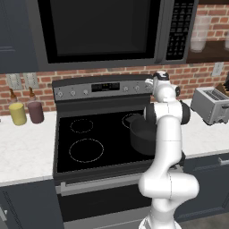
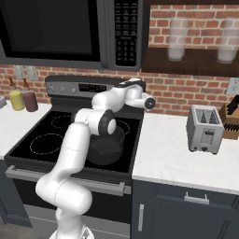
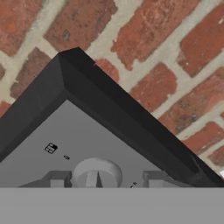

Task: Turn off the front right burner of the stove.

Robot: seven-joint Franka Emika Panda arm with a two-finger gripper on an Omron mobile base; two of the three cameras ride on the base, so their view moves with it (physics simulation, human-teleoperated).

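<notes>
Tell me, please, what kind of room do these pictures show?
A home kitchen, most likely. A stove with a black glass top stands under a microwave, and a toaster sits on the white counter before a brick wall.

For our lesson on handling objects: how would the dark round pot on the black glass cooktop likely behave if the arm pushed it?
The dark round pot looks wide and low, so it would probably slide rather than tip. The black glass cooktop appears smooth, so little friction is likely. Its thick-looking walls suggest it is fairly heavy and stiff, though the material cannot be confirmed.
</notes>
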